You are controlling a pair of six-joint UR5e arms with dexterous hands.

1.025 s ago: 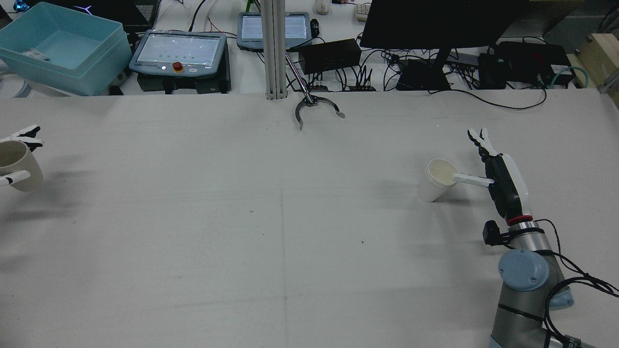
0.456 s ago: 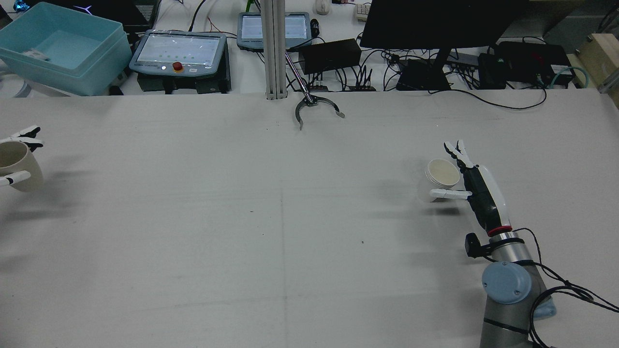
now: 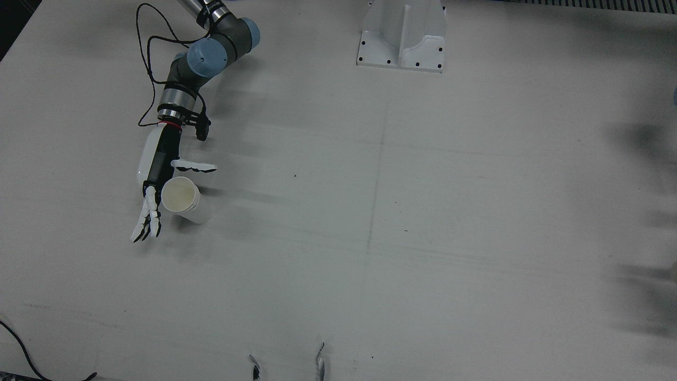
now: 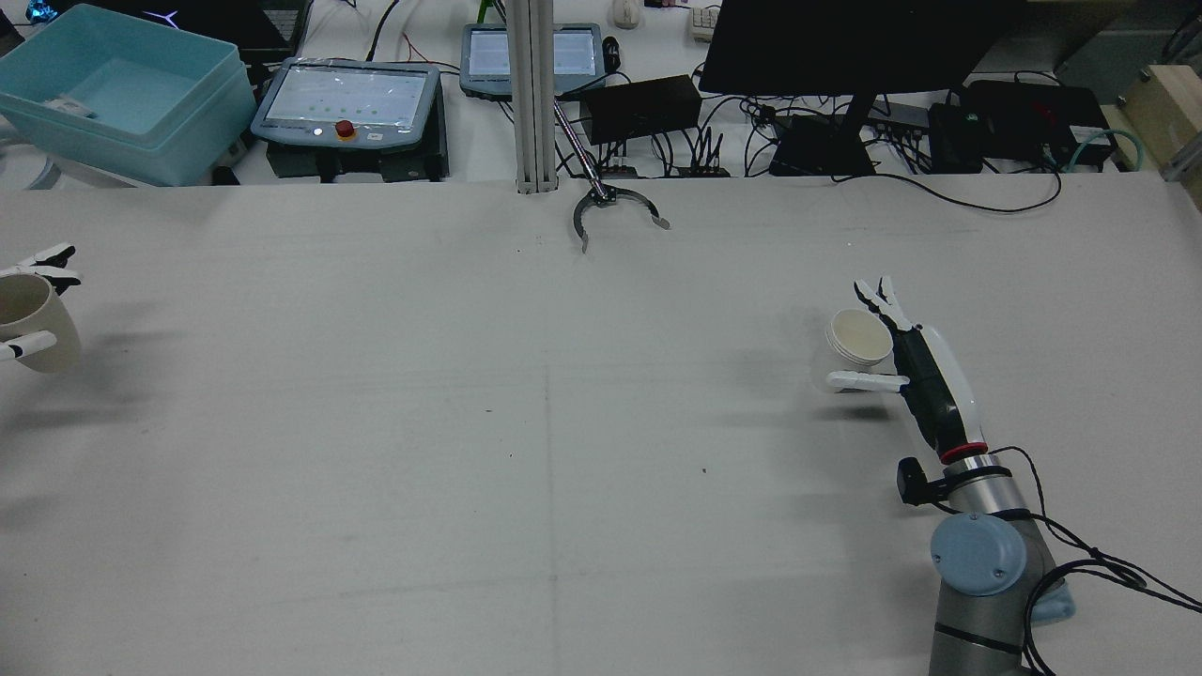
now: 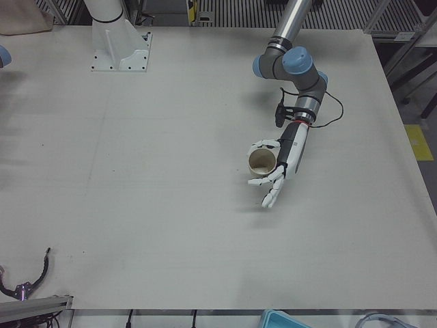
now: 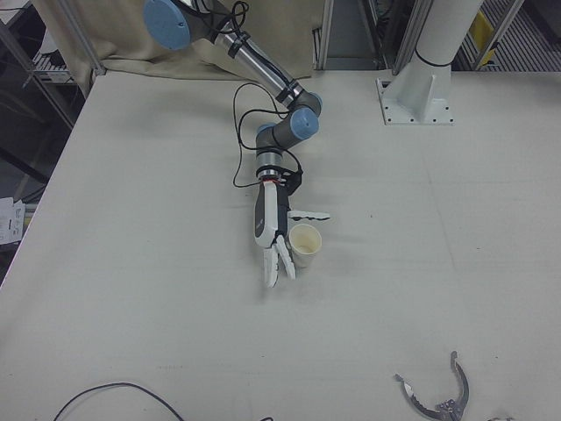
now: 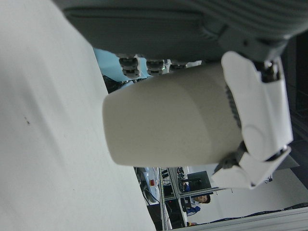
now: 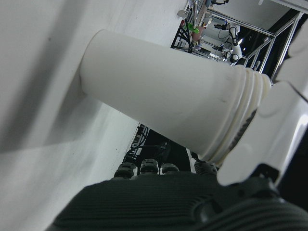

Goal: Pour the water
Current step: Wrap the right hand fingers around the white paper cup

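Right hand (image 4: 906,361) drawn closer beside unmarked paper cup (image 4: 856,340), fingers spread, left hand (image 4: 28,310) gripping mug (image 4: 33,324)

A pale grey surface (image 4: 545,422) fills most of the rear view, faintly creased down its middle. At its far edge, top centre, lies a metal grabber claw (image 4: 615,211) on a thin rod, prongs spread, just in front of an upright aluminium post (image 4: 531,94). Behind it, upper left, sits a light-blue plastic bin (image 4: 122,89) beside two teach pendants (image 4: 347,99) (one shows a red button). Upper right stands a dark monitor (image 4: 859,42) over black boxes and tangled cables (image 4: 939,178).
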